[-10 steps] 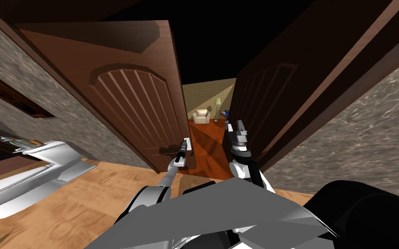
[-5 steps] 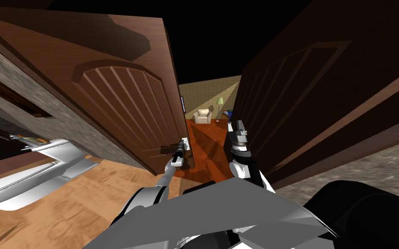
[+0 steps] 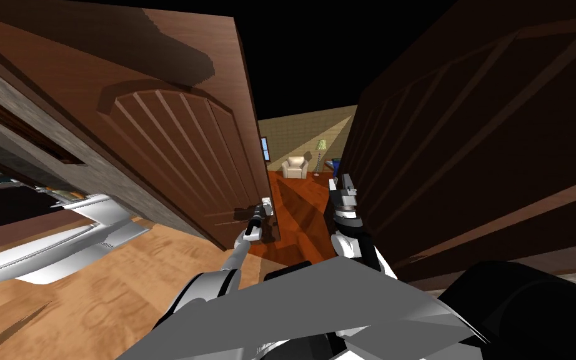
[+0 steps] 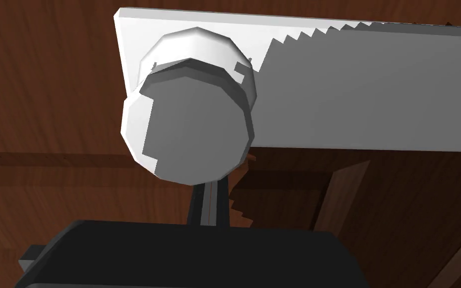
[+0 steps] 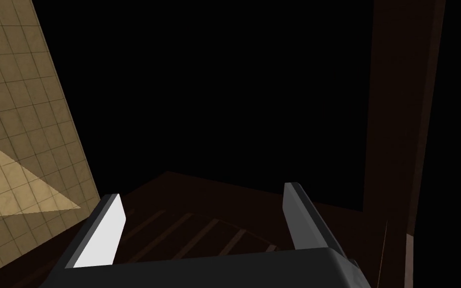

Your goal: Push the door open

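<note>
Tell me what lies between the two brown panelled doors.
Head view: open gap between left brown door and right brown door shows reddish floor and a cream armchair.

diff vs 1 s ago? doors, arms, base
I have moved forward: both leaves loom larger. The gap between the left door and the right door is wider, showing more of the room with the armchair. The left gripper stays shut at the white knob; the right gripper stays open, raised in the gap.

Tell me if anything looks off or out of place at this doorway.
Nothing is broken or spilled. One oddity: the left gripper is shut, its fingers pointing past the white knob on the brown door instead of closing around it.
</note>
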Robot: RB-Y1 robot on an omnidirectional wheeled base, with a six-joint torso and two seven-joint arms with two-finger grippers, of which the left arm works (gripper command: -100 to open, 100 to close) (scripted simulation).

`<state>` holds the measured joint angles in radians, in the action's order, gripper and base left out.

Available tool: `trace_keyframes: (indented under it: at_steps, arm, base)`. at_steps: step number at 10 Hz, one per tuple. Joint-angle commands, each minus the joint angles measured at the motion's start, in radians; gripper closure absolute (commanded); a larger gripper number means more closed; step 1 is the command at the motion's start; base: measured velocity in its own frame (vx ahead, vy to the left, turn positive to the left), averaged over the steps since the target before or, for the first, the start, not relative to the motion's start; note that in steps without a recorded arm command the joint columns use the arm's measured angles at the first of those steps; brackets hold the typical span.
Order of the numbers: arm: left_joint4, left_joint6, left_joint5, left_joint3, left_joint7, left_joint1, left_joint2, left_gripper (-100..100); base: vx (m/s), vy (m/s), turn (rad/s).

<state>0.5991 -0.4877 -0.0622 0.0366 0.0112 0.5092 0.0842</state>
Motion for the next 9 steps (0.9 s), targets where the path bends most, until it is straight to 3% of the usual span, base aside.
trace_keyframes:
  at_steps: [1, 7, 9]
  arm:
    - [0.001, 0.000, 0.000, -0.002, 0.002, 0.000, -0.002, -100]
    - [0.006, 0.004, 0.000, -0.014, 0.009, 0.001, -0.030, -100]
    - [0.000, -0.002, -0.001, -0.010, 0.008, 0.001, -0.019, -100]
  base:
    - [-0.171, 0.031, -0.005]
    - [-0.212, -0.029, 0.015]
    - [0.004, -0.017, -0.018]
